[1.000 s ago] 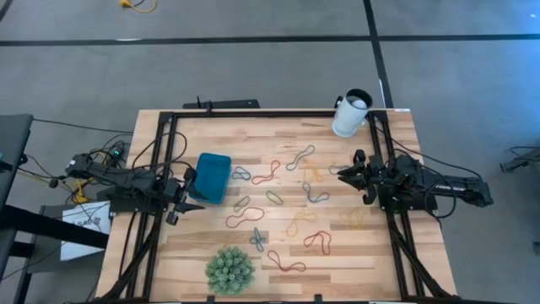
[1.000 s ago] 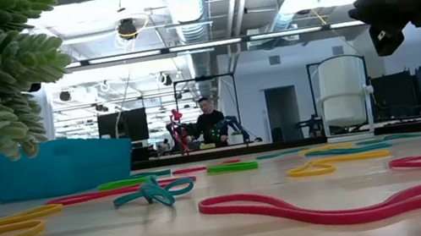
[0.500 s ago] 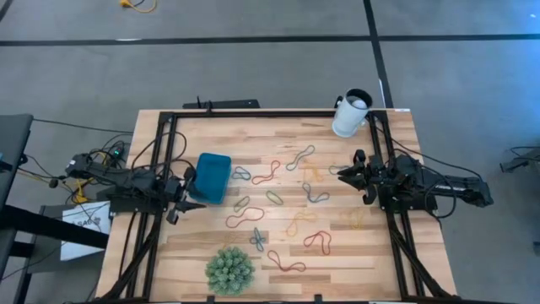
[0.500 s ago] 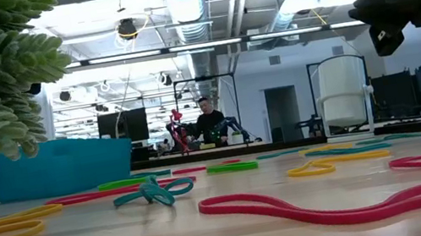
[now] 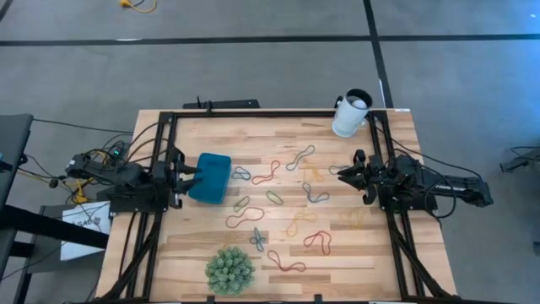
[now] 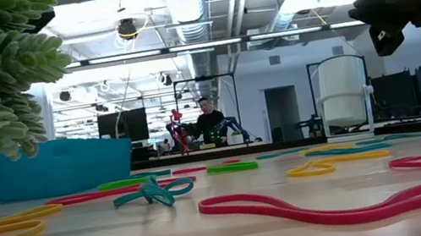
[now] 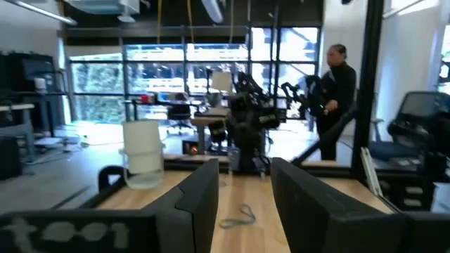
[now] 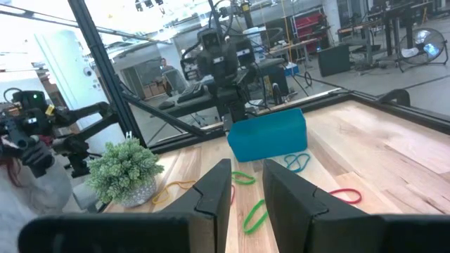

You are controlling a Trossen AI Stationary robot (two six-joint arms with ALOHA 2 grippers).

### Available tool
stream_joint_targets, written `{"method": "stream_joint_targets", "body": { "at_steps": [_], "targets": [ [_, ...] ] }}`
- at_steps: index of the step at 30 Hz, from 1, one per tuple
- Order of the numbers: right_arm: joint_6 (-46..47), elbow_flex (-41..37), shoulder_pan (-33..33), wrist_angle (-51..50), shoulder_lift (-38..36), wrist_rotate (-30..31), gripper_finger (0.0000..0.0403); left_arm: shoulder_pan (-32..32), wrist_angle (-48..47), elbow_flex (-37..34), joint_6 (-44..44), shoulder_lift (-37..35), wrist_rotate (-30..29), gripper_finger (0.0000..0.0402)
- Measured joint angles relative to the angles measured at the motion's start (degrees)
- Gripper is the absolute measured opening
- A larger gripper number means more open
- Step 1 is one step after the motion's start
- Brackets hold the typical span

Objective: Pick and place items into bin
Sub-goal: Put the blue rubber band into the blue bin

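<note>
Rubber-band loops (image 5: 278, 203), thin and limp, lie scattered flat across the middle of the pale, plank-grained wooden table (image 5: 388, 253) in the high view: red, orange, yellow, green, blue and grey, some stretched into long ovals, others twisted into figure-eights. None touches a claw.

At the left of the frame, the left gripper (image 5: 187, 179) sits at the left edge of the small shallow teal-blue plastic tray (image 5: 211, 176), a smooth rectangle with rounded corners, left of the loops. Its two dark fingers stand a little apart with nothing between them, as the left wrist view shows. Whether the fingers touch the tray wall I cannot tell.

Toward the lower middle stands a green spiky ball (image 5: 229, 268), bristly like a small succulent. In the upper right, a white cylindrical cup (image 5: 350, 114) stands upright at the table's far edge.

At the right of the frame, the right gripper (image 5: 342, 172) hovers beside the loops, its fingers narrowly parted and empty.
</note>
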Motion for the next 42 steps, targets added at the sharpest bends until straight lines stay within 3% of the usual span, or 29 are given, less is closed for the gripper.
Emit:
{"method": "stream_joint_targets", "body": {
  "at_steps": [7,11,18,23,26,30,37,42],
  "targets": [
    [-6.1,0.0,-0.1,0.0,0.0,3.2,0.0077,0.0,-10.9,7.6,-1.1,0.0,-5.0,0.0121],
    [-15.1,0.0,-0.1,2.7,0.0,9.1,0.0077,0.0,-11.2,8.6,0.4,0.4,-8.8,0.0121],
    [-18.5,0.0,-0.1,4.3,0.0,9.2,0.0077,0.0,-11.6,8.6,0.5,0.4,-20.2,0.0121],
    [-18.0,0.0,-0.1,16.6,0.0,16.3,0.0077,0.0,-10.8,8.6,3.1,0.4,-22.2,0.0121],
    [-20.0,1.0,-0.1,23.0,0.7,16.5,0.0077,0.0,-8.1,8.6,4.2,0.4,-22.2,0.0121],
    [-19.9,3.7,-0.1,24.2,4.8,16.3,0.0077,0.0,-6.4,8.6,5.5,0.4,-22.3,0.0121],
    [-2.5,4.0,0.0,23.2,18.6,9.1,0.0077,0.0,-4.2,8.6,7.9,0.4,-22.3,0.0121],
    [0.0,4.0,-0.2,22.7,30.7,12.6,0.0077,0.0,-3.9,8.6,8.0,0.4,-22.5,0.0121]
  ]
}}
